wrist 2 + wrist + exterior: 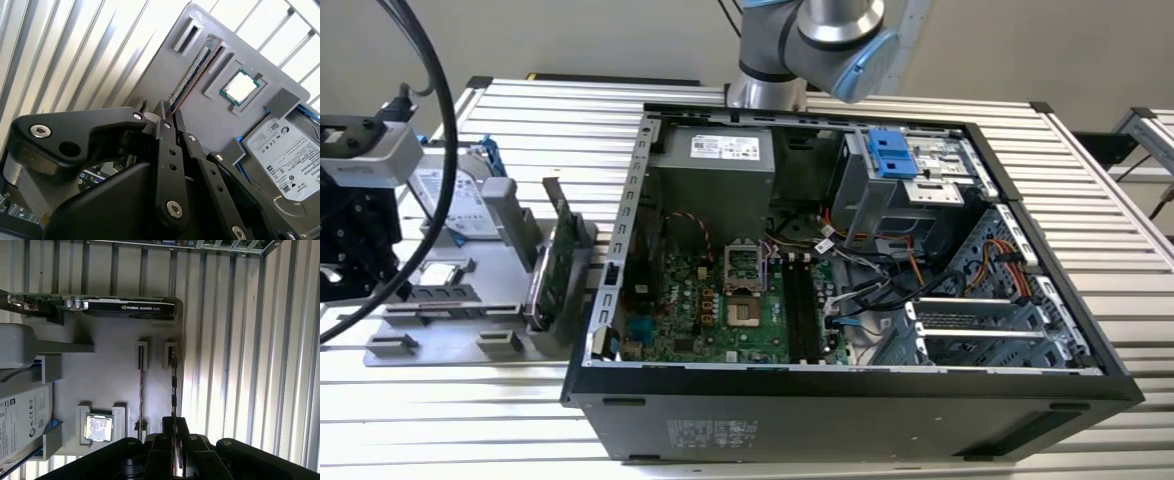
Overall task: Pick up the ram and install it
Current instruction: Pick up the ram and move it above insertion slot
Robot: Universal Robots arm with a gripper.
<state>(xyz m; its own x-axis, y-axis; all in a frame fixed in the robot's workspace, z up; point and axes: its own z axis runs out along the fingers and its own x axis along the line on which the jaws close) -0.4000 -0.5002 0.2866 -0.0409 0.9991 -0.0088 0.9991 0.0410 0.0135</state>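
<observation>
The ram (173,382) is a thin dark stick held on edge above the grey holder (110,370), at the side nearest the table slats. In both wrist views my gripper (176,426) has its black fingers pressed together around the ram's near end. In the second wrist view the ram (192,70) runs away from the gripper (170,114) toward the holder's far corner. In the exterior view my gripper (354,270) hangs over the holder (440,340) at that view's left.
A second memory stick (141,385) stands in a slot of the holder. The holder also carries a processor chip (98,427), a silver hard drive (290,150) and a green expansion card (125,305). The open computer case (854,400), with its motherboard slots (801,310), lies at the holder's right in the exterior view.
</observation>
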